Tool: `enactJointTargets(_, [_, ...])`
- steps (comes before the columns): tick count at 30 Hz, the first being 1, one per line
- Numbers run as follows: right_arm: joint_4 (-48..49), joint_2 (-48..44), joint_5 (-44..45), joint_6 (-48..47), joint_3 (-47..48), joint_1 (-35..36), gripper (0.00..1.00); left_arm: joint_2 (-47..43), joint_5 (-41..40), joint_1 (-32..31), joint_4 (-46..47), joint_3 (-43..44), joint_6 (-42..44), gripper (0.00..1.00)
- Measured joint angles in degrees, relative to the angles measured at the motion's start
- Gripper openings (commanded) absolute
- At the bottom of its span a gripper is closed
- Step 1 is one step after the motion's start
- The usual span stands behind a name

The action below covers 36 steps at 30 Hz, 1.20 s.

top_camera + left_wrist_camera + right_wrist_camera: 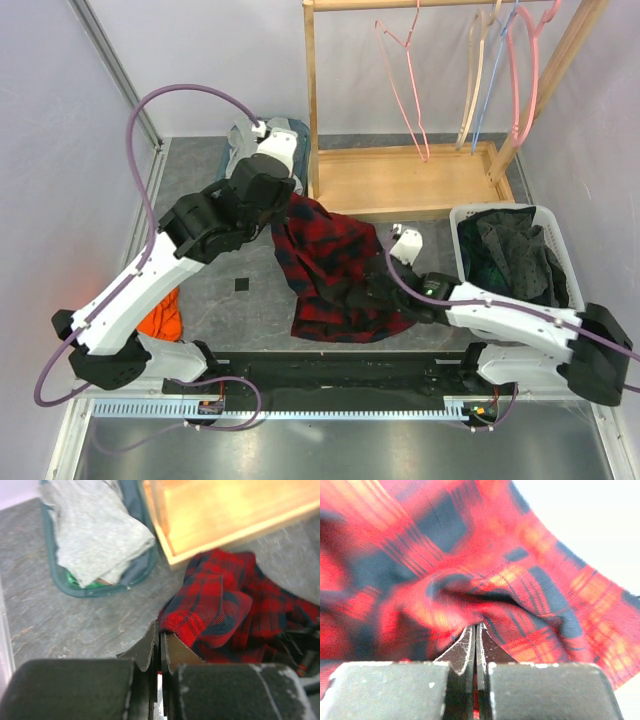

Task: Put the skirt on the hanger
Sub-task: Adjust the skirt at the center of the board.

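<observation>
**DESK:** Right gripper, hard against its own lens: what has it got?

**PHOTOGRAPHER:** Jaws pressed together on a fold of the skirt, at the cloth's 3 o'clock edge. Left gripper, equally closed, nips the 11 o'clock corner.

**DESK:** Best way through this step?

**PHOTOGRAPHER:** Judging by the 2 holds, lift both together and draw them apart so the edge runs taut. Then carry it toward the pink hanger at 1 o'clock, clearing the base of the wooden rack. Which edge is the waistband, I cannot tell.

**DESK:** And the garment?

**PHOTOGRAPHER:** Red plaid crossed with dark navy, soft and rumpled, held up over the middle of the table, with the white basket at its 3 o'clock.
</observation>
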Motion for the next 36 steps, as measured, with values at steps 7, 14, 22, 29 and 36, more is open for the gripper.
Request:
enactJointTargets(7, [-10.12, -11.06, 7.65, -8.87, 18.53, -0.22, 0.00, -2.56, -3.63, 1.29, -0.42, 3.61, -0.39, 0.02])
enactJointTargets(14, [-16.59, -10.21, 18.82, -22.16, 41.92, -0.55, 0.00, -0.50, -4.15, 4.55, -0.07, 10.16, -0.37, 0.02])
enactJointTargets(22, [-17.99, -5.53, 25.86, -35.69, 60.15, -0.74, 0.00, 9.97, 6.14, 13.00, 2.62, 21.05, -0.35, 0.02])
enactJointTargets(29, [-18.82, -7.10, 20.31, -40.13, 62.55, -0.81, 0.00, 11.91, 12.09, 15.67, 6.80, 22.27, -0.37, 0.02])
enactJointTargets(36, [-13.49, -6.10, 2.16, -34.42, 36.15, -0.42, 0.00, -0.90, 11.93, 17.68, 12.28, -11.67, -3.10, 0.02])
